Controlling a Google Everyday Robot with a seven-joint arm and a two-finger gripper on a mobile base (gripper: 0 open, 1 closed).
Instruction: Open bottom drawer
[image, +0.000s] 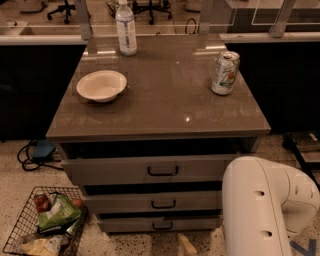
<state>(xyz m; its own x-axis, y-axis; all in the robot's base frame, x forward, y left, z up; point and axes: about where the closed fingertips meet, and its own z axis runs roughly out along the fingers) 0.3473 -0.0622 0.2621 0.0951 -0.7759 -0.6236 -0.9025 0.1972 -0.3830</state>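
A white robot arm (265, 210) fills the lower right of the frame. Its end effector (187, 246) shows only as a tan tip at the bottom edge, just right of centre, and I cannot tell whether it is wide or narrow. In the lower left, a wire basket (17, 222) sits on the floor holding a green bag (57, 215) and other packets. The bottom drawer (125, 225) is at lower centre, lowest of three grey fronts, just above the end effector, its small black handle (162, 226) apart from it. Higher up, the bench (170, 100) carries a white bowl (101, 85) at left, a can (225, 73) at right, and a bottle (126, 27) at its far edge.
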